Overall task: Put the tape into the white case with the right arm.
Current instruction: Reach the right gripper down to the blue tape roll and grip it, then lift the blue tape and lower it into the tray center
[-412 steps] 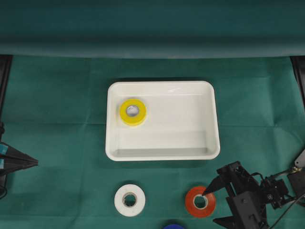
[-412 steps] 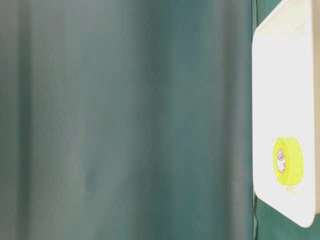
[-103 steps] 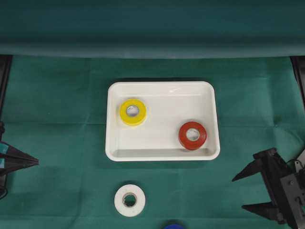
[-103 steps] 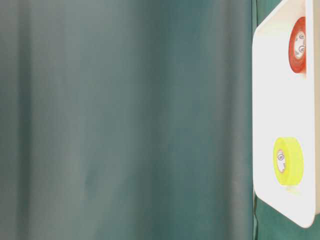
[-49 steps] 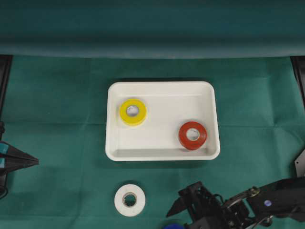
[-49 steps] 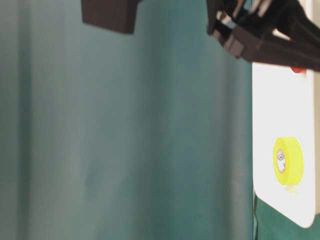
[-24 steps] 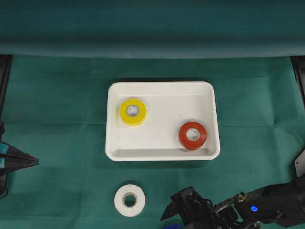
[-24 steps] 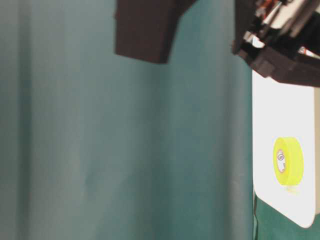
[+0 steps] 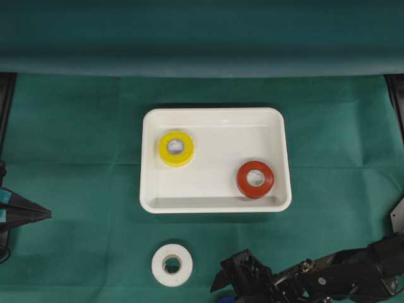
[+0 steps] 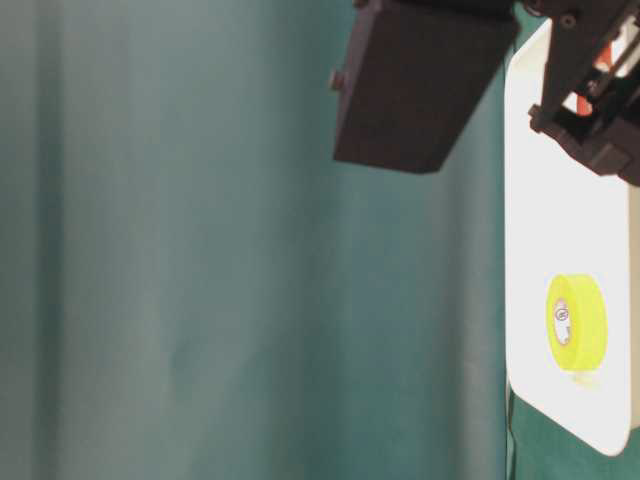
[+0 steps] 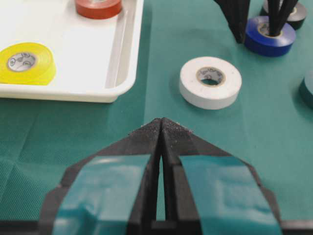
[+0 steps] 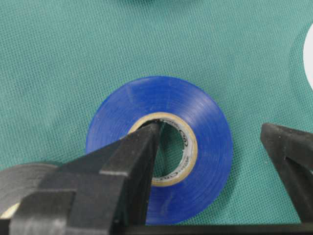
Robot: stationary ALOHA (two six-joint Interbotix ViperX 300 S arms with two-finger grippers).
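Observation:
The white case (image 9: 146, 183) holds a yellow tape roll (image 9: 176, 148) and a red tape roll (image 9: 255, 179). A blue tape roll (image 12: 195, 186) lies flat on the green cloth at the front edge. My right gripper (image 12: 210, 129), plain black, is open over it: one finger (image 12: 132, 156) is inside the roll's core and the other finger (image 12: 288, 147) is outside the roll's rim. In the overhead view the right gripper (image 9: 230, 291) is at the bottom edge. My left gripper (image 11: 161, 123), with light-blue strips, is shut and empty at the far left (image 9: 28, 214).
A white tape roll (image 9: 172, 265) lies on the cloth in front of the case, left of the right gripper. A black roll (image 12: 19, 181) lies beside the blue one. A teal roll (image 11: 308, 88) is at the left wrist view's right edge.
The red roll went from the cloth into the case. My right gripper then came back to the front edge, moved left and lowered onto the blue roll. The left arm has not moved.

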